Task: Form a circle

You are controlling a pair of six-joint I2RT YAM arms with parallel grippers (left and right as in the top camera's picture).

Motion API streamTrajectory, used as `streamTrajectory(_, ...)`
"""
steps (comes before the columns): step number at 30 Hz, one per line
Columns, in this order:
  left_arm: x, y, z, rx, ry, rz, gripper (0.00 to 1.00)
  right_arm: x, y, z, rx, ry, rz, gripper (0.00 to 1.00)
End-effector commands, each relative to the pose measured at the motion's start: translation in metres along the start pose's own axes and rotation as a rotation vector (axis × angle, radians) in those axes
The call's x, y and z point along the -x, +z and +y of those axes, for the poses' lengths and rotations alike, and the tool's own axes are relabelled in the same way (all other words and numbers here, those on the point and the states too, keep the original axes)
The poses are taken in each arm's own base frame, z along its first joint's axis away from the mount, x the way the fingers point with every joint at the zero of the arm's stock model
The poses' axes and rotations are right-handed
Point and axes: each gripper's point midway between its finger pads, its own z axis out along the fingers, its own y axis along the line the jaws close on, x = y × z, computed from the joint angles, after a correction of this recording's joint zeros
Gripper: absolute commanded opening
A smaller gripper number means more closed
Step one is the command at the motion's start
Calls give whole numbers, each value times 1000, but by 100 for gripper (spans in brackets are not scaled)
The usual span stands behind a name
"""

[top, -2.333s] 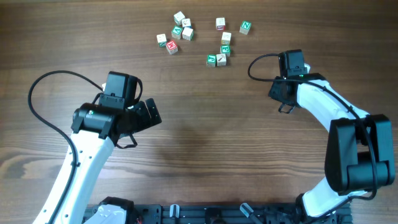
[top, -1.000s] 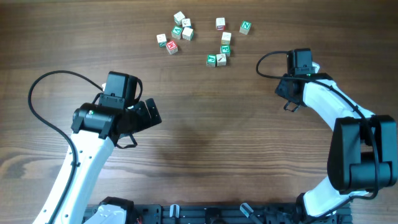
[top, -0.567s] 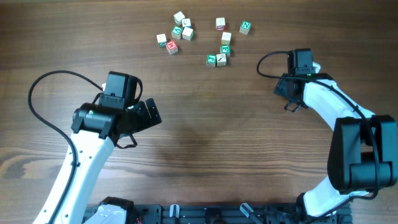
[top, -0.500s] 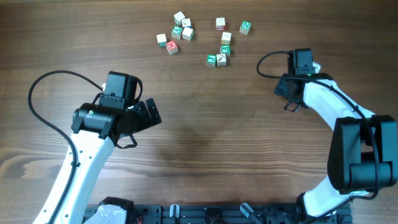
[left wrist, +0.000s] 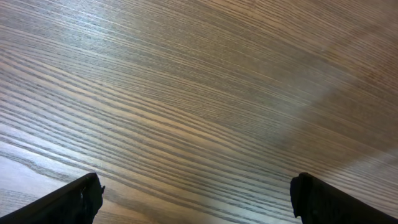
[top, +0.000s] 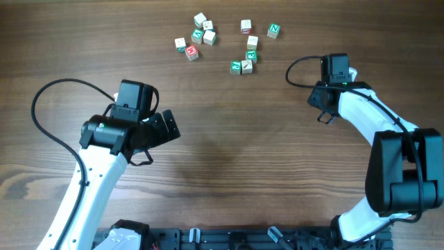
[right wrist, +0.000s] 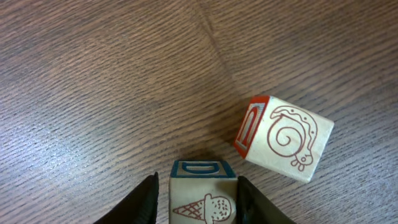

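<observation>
Dark-grained wooden table (top: 222, 160) runs to every frame edge. Left gripper (left wrist: 196, 186) hangs spread wide over bare wood. Right gripper (right wrist: 198, 186) is part-spread astride the ice-cream cube (right wrist: 204, 202), with a sliver of gap on one side. The snail cube (right wrist: 283, 137) lies askew just beside it, not touching. At the far edge, the circle (top: 247, 64) is only a tight cluster, near the loose scatter (top: 200, 35).

Table (right wrist: 93, 74) — matt brown wood, grain open and slightly rough. Snail cube (right wrist: 283, 137), at two o'clock from the ice-cream cube (right wrist: 204, 199) — both pale smooth wood, matt print.
</observation>
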Motion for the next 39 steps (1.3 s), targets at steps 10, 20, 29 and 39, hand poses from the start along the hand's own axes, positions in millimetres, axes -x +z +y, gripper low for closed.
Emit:
streamTrajectory(10,0,0,1,-5,-3,4,100,12,-6,-2,-7,-4,-39,40)
streamTrajectory(20,0,0,1,-5,-3,4,100,14,-6,-5,-25,-3,-47,34)
streamTrajectory(29,0,0,1,-5,-2,4,100,14,-6,-6,-32,-1,-49,35)
streamTrajectory(39,0,0,1,-5,-2,4,100,14,-6,-5,-26,-1,-49,63)
